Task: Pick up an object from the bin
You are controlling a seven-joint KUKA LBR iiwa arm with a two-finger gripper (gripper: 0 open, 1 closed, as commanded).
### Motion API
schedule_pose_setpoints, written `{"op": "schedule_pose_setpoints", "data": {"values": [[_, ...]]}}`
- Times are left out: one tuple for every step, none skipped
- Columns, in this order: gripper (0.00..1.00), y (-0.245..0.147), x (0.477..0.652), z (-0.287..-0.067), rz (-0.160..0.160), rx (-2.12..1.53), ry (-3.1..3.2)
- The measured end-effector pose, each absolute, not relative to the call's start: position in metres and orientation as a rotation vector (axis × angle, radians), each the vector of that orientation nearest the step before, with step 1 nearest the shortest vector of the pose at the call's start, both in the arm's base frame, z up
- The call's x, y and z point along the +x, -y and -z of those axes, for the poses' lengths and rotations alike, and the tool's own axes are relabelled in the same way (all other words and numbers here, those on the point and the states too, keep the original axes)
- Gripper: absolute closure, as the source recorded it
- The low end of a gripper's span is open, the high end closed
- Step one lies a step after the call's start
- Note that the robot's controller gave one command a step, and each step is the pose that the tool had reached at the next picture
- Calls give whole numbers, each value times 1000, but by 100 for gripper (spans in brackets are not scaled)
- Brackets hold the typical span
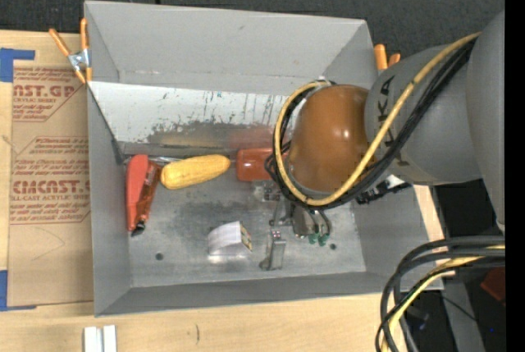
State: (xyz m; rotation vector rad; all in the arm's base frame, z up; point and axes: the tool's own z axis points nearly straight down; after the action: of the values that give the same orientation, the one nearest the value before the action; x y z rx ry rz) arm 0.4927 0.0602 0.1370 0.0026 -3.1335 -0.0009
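My gripper (274,252) reaches down to the bin floor at the front, right of centre, below the arm's brown dome. Just to its left lies a small clear and white plastic piece (227,242), close to the gripper but apart from it. Behind the gripper, a red-brown block (253,165) sits near the back wall, partly hidden by the dome. A yellow corn-shaped thing (195,171) lies left of that block.
An orange-red hand tool (139,192) lies along the bin's left wall. The arm and its dome cover the right part of the bin. Bare floor stretches between the plastic piece and the left wall.
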Motion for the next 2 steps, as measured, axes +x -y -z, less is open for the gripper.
{"op": "schedule_pose_setpoints", "data": {"values": [[0, -60, 495, -141, 2, 1, 3141], [0, -68, 496, -125, 0, 141, 3142]]}}
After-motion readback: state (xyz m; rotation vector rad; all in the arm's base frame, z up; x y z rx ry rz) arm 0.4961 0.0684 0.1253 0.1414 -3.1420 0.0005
